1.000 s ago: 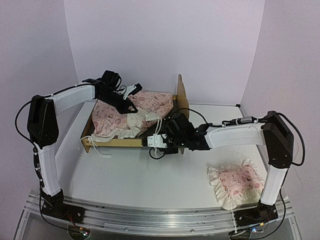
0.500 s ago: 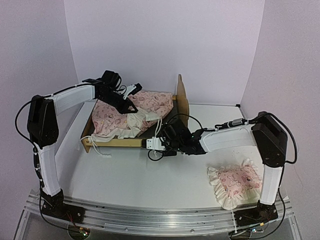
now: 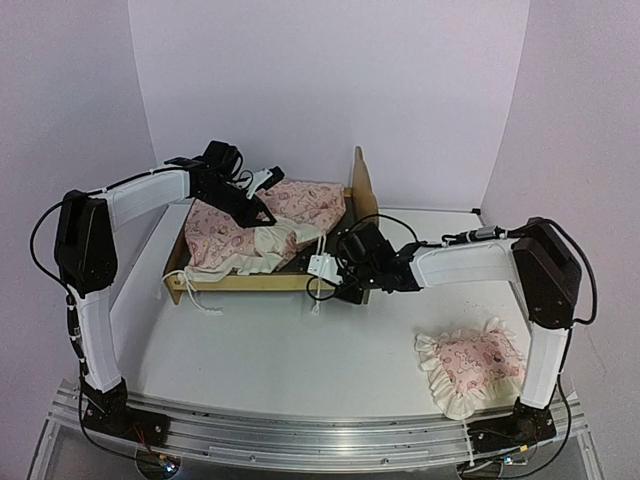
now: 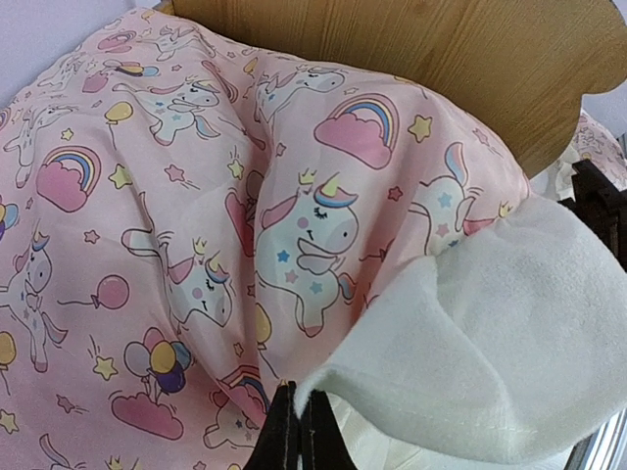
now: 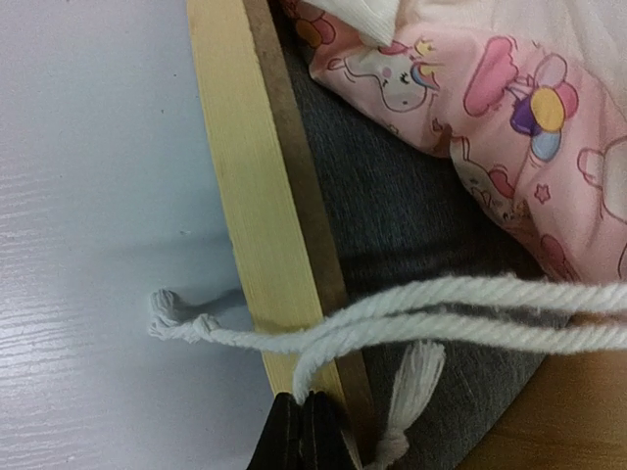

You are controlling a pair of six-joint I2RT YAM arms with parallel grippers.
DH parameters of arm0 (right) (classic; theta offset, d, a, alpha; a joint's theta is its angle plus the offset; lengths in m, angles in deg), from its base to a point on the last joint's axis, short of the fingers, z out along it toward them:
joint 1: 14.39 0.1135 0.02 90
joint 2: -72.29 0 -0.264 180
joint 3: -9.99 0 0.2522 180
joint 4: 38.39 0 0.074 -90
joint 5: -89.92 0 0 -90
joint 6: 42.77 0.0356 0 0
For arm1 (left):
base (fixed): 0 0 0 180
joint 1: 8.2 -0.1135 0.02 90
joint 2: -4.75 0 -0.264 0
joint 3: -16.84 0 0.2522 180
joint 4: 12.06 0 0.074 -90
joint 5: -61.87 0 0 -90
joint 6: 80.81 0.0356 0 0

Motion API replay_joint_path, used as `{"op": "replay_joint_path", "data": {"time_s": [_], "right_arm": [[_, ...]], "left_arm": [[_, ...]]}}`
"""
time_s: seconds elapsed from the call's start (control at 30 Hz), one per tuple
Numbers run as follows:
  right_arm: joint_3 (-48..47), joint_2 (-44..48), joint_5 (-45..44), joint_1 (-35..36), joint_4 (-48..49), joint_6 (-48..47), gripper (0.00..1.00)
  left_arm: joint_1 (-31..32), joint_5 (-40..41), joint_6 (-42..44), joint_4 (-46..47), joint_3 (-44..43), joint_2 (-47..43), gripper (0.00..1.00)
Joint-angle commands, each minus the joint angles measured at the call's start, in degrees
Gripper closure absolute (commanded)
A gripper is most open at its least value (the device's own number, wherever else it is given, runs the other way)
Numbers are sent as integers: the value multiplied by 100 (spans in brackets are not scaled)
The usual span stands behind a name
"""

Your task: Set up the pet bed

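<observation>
The fingers (image 4: 282, 443) of your left gripper (image 3: 258, 210) are pressed together on a fold of the pink unicorn-print bedding (image 4: 196, 196), exactly as a second ago. The pet bed (image 3: 240, 284) sits at the back of the table, headboard (image 3: 362, 180) to the right. Your right gripper (image 3: 320, 270) has just snapped closed, apparently pinching the white cord (image 5: 441, 315) that crosses the near rail (image 5: 240, 176). The bedding is held only by the left gripper.
</observation>
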Motion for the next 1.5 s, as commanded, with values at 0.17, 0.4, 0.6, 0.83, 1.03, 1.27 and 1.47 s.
{"op": "replay_joint_path", "data": {"time_s": [0.17,0.4,0.6,0.83,1.03,1.27,1.47], "right_arm": [[-488,581,688,-367,-359,1313,100],[-1067,533,1360,-834,-446,2490,100],[-1522,77,1686,-945,-771,3402,100],[-1607,7,1713,-950,-984,4046,100],[-1635,-252,1637,-937,-774,4349,100],[-1833,-483,1568,-929,-490,4535,100],[-2016,-394,1430,-795,-455,4265,100]], "left_arm": [[-30,-46,21,14,-323,-45,100],[-32,-20,37,14,-372,-49,100],[-40,112,52,21,-417,-84,100],[-86,177,32,-75,-426,-121,100],[-234,318,80,-221,-300,-228,100],[-322,330,47,-176,-110,-330,100],[-321,332,31,-147,-119,-314,100]]}}
